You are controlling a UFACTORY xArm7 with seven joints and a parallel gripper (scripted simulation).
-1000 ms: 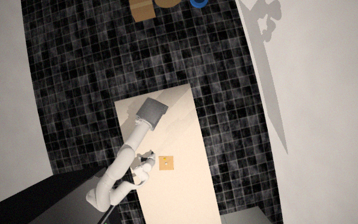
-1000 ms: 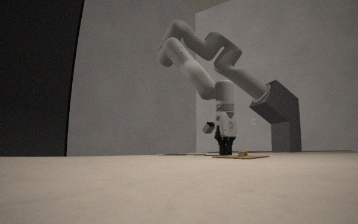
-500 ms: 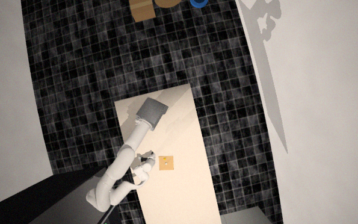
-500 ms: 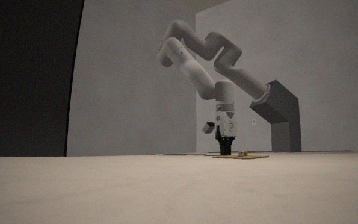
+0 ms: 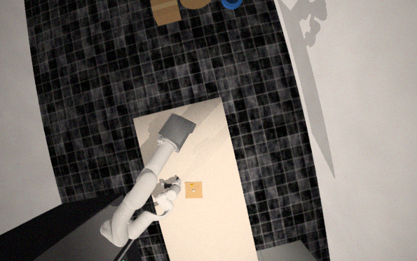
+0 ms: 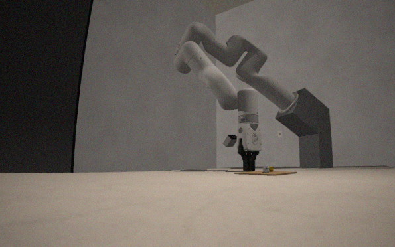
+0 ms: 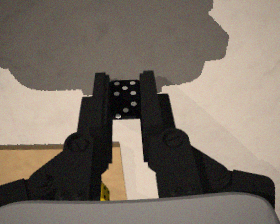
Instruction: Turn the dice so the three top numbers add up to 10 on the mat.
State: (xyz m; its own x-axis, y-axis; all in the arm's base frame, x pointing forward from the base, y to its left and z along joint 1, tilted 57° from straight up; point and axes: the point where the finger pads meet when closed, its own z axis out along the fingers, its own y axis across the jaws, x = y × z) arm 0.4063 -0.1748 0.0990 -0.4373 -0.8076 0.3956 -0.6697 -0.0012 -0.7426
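Black with white pips, the small cube die (image 7: 126, 99) sits clamped between the dark fingers of the white arm's gripper (image 7: 124, 98), down at the pale beige bench (image 5: 208, 217) and just off the flat tan square mat (image 5: 193, 189). Its two visible faces show five pips and three pips. A yellow die (image 5: 191, 184) and a pale grey die (image 5: 193, 190) lie on the mat. No readable writing anywhere.
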